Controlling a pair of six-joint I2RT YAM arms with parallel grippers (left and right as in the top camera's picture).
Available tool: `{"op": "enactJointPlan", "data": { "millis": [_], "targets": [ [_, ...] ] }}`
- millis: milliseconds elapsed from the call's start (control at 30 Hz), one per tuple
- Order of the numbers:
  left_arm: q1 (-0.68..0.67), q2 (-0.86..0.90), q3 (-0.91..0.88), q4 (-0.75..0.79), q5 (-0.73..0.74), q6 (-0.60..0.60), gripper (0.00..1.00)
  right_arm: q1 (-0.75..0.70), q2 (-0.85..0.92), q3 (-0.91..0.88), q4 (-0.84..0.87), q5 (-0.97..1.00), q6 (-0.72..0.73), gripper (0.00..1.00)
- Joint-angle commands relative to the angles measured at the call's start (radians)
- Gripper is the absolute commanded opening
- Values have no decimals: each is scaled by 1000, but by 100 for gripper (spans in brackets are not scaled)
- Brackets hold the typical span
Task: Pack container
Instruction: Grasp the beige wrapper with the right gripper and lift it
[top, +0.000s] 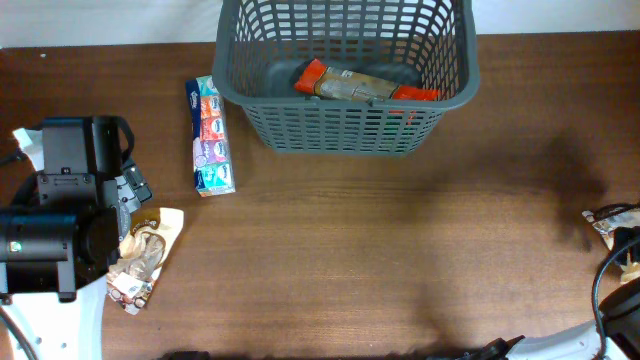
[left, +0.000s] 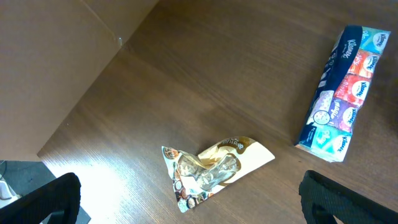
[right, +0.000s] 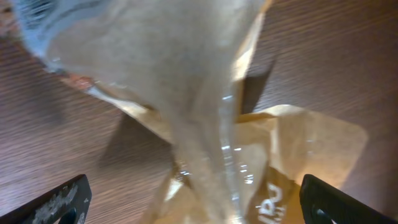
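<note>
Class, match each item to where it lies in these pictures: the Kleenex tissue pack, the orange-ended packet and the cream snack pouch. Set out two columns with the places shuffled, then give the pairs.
Items
1. Kleenex tissue pack
2. orange-ended packet
3. cream snack pouch

Places
A. inside the basket
B. on the table, right next to the left arm
C. on the table, alongside the basket's left wall

Pairs: 1-C, 2-A, 3-B
</note>
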Motion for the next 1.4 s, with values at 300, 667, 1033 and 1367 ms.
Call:
{"op": "enactJointPlan", "data": {
  "millis": [300, 667, 1033, 1367],
  "targets": [
    [5, -4, 9, 1, 3, -2, 100, -1, 31, -62, 87, 35, 3, 99],
    [5, -4, 9, 1, 3, -2, 99, -10, 68, -64, 126, -65, 6, 99],
    [5, -4, 9, 1, 3, -2, 100, -10, 126, -66, 131, -158, 7, 77],
    [5, -4, 9, 1, 3, -2, 100, -2, 123, -57, 157, -163, 122, 4]
  ]
}}
